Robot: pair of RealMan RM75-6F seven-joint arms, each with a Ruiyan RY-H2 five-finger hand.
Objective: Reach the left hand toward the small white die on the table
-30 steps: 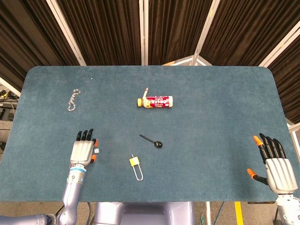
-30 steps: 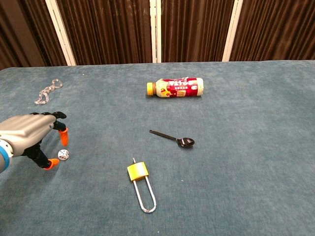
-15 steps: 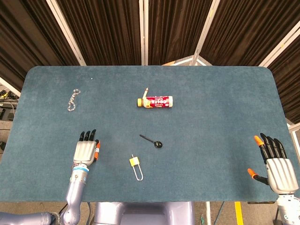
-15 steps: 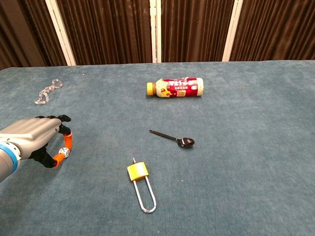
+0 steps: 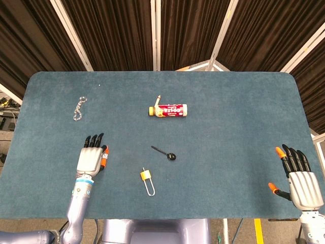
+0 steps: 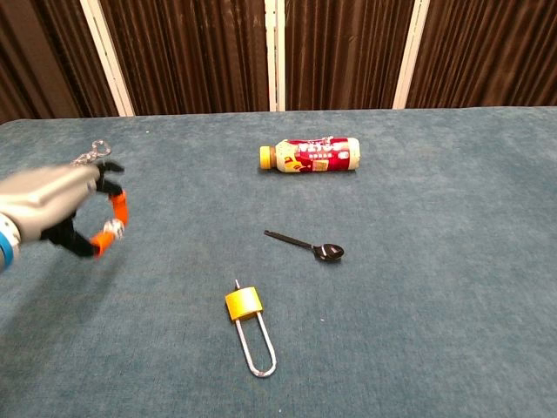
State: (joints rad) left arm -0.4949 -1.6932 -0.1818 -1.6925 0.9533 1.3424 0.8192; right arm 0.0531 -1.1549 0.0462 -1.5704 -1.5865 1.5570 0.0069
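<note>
In the chest view my left hand (image 6: 63,212) is raised above the table at the left, blurred by motion. It pinches the small white die (image 6: 112,228) between the orange-tipped thumb and a finger. From the head view the left hand (image 5: 91,158) shows from above, palm down, and the die shows beside it. My right hand (image 5: 299,180) is held above the table's front right edge with its fingers spread and nothing in it; the chest view does not show it.
A drink bottle (image 5: 168,110) lies on its side at the table's middle. A black spoon (image 5: 164,152) and a yellow padlock (image 5: 147,180) lie nearer, right of the left hand. A clear chain (image 5: 78,108) lies at the far left.
The left hand closed thumb and finger on the die and lifted it off the table, moving up and slightly away. The right hand has stayed put.
</note>
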